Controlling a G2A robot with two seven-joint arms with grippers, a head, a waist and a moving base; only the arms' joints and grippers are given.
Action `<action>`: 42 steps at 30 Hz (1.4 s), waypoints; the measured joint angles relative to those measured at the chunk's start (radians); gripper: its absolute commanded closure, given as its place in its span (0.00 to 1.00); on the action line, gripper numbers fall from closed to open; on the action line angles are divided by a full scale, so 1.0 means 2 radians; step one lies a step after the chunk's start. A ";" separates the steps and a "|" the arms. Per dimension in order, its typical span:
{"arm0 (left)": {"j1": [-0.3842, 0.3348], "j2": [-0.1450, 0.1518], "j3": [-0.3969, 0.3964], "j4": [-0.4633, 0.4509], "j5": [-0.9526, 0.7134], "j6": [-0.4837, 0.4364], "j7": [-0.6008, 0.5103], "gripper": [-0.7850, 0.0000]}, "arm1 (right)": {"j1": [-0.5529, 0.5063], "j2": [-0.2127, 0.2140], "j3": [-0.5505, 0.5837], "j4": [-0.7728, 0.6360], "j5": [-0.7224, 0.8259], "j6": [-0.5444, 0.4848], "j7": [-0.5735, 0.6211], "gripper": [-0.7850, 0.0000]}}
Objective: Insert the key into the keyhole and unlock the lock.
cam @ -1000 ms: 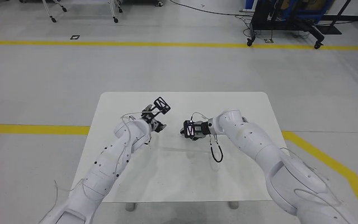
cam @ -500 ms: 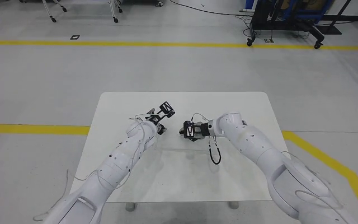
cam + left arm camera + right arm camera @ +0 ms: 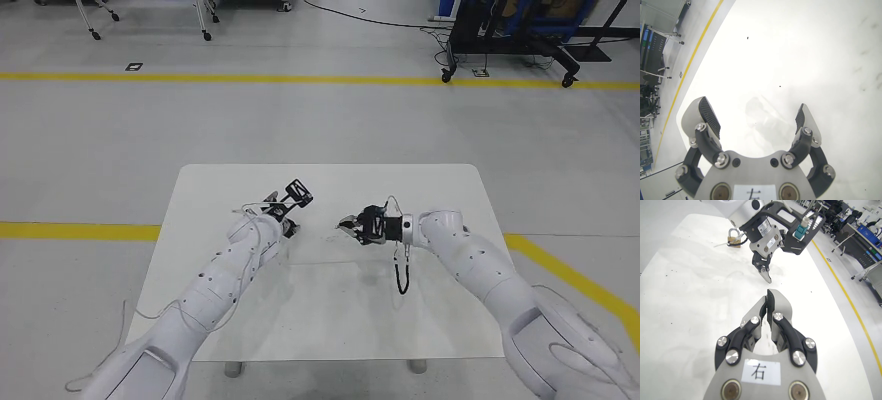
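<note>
A brass padlock with a silver shackle lies on the white table, a white tag and a dark cord beside it. No key shows clearly. My left gripper hovers open over bare tabletop, nothing between its ribbed pads. From the right wrist it shows as the left gripper, pointing down, the padlock beyond it. My right gripper is shut, pads pressed together with nothing seen between them, and points at the left one across a short gap. From above, the left gripper and right gripper face each other mid-table.
A black cable loop hangs from my right forearm over the table. Small dark specks dot the tabletop. Bare table lies in front of and beside both grippers. Yellow floor lines and office furniture lie beyond the table's edges.
My right gripper has drawn back to the right and turned, widening the gap to the left gripper. The left arm shifted slightly right, then held still.
</note>
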 measured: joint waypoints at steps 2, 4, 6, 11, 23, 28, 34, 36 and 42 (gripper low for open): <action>0.003 0.001 -0.010 -0.006 -0.005 0.009 0.011 0.00 | -0.006 0.009 0.007 -0.007 -0.006 -0.002 -0.018 1.00; 0.007 0.002 -0.019 -0.014 -0.014 0.012 0.019 0.00 | -0.007 0.010 0.008 -0.008 -0.006 -0.002 -0.020 1.00; 0.007 0.002 -0.019 -0.014 -0.015 0.012 0.019 0.00 | -0.006 0.009 0.008 -0.007 -0.006 -0.002 -0.018 1.00; 0.007 0.003 -0.020 -0.015 -0.014 0.013 0.019 0.00 | -0.006 0.009 0.008 -0.007 -0.006 -0.002 -0.018 1.00; 0.165 0.087 -0.292 -0.124 -0.156 -0.283 0.340 0.00 | -0.040 0.017 0.028 -0.081 0.228 -0.102 0.023 1.00; 0.174 0.096 -0.325 -0.114 -0.158 -0.430 0.376 0.00 | -0.048 0.034 0.008 -0.111 0.305 -0.102 0.020 1.00; 0.176 0.096 -0.321 -0.116 -0.159 -0.427 0.376 0.00 | -0.048 0.033 0.009 -0.110 0.302 -0.102 0.020 1.00; 0.184 0.093 -0.290 -0.116 -0.183 -0.428 0.386 0.00 | -0.048 0.033 0.009 -0.110 0.302 -0.102 0.020 1.00; 0.157 0.102 -0.205 -0.078 -0.360 -0.428 0.381 0.00 | -0.062 0.029 0.014 -0.108 0.369 -0.102 0.036 1.00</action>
